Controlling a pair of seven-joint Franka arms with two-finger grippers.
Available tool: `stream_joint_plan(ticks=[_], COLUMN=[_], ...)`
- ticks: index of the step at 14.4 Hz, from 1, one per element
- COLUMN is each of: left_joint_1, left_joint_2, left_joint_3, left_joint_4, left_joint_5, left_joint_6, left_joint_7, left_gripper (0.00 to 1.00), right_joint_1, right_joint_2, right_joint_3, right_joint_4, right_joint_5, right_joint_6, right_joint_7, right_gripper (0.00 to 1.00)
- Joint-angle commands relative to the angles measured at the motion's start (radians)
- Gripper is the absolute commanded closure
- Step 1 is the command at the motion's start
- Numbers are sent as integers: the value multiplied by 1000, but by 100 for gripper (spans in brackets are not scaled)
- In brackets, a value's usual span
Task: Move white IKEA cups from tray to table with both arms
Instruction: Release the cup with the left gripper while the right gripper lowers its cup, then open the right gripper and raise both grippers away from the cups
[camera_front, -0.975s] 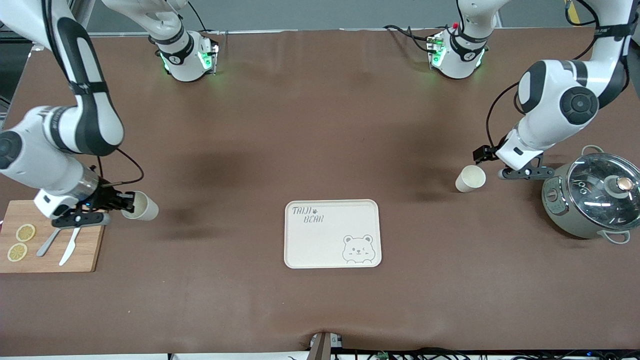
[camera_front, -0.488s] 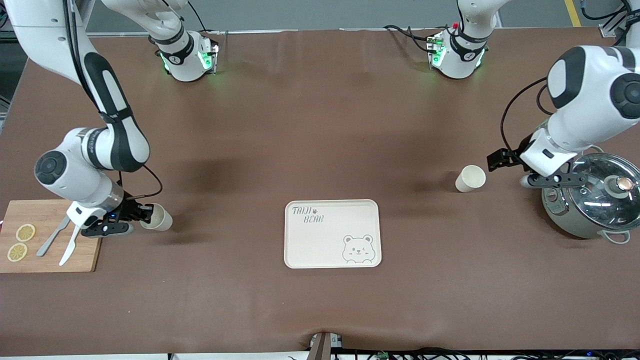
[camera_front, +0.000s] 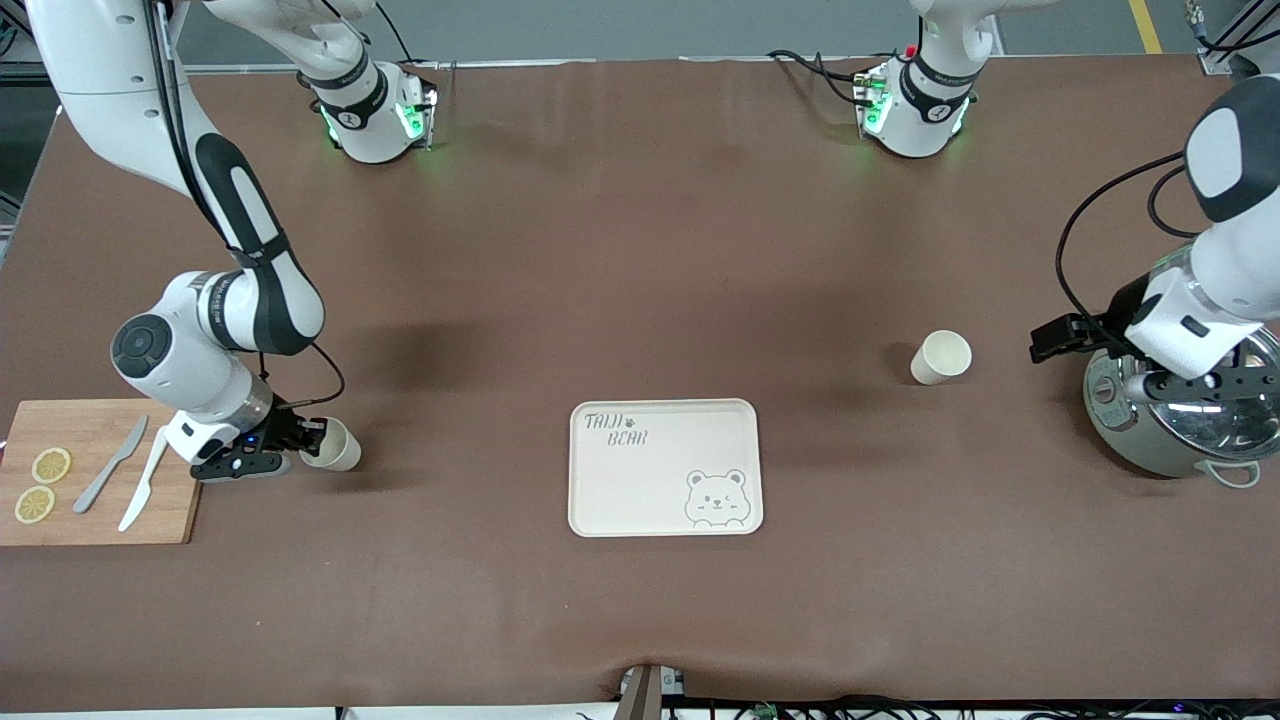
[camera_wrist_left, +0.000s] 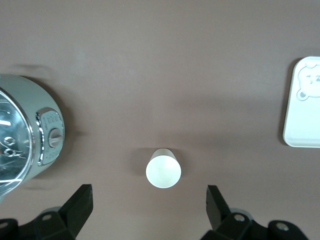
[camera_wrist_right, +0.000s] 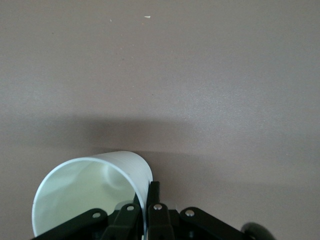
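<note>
The right gripper (camera_front: 308, 441) pinched the rim of a white cup (camera_front: 333, 445), one finger inside it and one outside, over the table (camera_front: 640, 250) just beside the cutting board (camera_front: 95, 430) at the right arm's end. That board carried a knife (camera_front: 140, 490), a second utensil (camera_front: 108, 478) and two lemon slices (camera_front: 42, 483). The left gripper (camera_front: 1070, 335), fingers spread wide and empty, hung beside the lidded pot (camera_front: 1180, 420). The second cup (camera_front: 941, 357) stood upright on the table between that gripper and the bear tray (camera_front: 664, 467), apart from both.
</note>
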Motion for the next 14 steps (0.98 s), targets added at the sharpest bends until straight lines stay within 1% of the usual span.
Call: stream_joint_plan(ticks=[1, 2, 3, 4, 5, 7, 8, 10, 11, 14], left_joint_1=[-71, -91, -104, -107, -109, -127, -132, -136, -133, -138], left_joint_2=[1, -1, -4, -13, -17, -53, -59, -106, -120, -116], left_joint_3=[75, 95, 103, 106, 105, 108, 111, 115, 117, 114], left_joint_4=[88, 126, 172, 213, 237, 241, 241, 234, 229, 235], left_joint_5=[-23, -25, -26, -34, -46, -49, -34, -15, -15, -28], left_joint_6=[-83, -132, -188, -240, -265, -272, -272, -273, -273, -273], left_joint_7=[13, 15, 15, 15, 13, 12, 13, 103, 117, 61], left_gripper=[0, 0, 0, 0, 0, 0, 0, 0, 0, 0], right_joint_1=[2, 2, -4, -4, -7, -7, -10, -15, -29, -46], right_joint_2=[-1, -1, -1, -1, -3, -7, -10, -21, -30, -70], right_joint_3=[1, 1, 1, 1, 1, -1, -1, -7, -7, -10], right_joint_4=[-9, -8, -6, -5, 3, 17, 37, 112, 165, 329], right_joint_5=[17, 17, 17, 17, 17, 17, 17, 17, 16, 2], right_joint_6=[23, 21, 20, 18, 9, -11, -46, -183, -265, -532], right_joint_7=[1, 2, 2, -2, -5, -5, -7, -7, -7, -1], right_gripper=[84, 48, 15, 0, 0, 0, 0, 0, 0, 0])
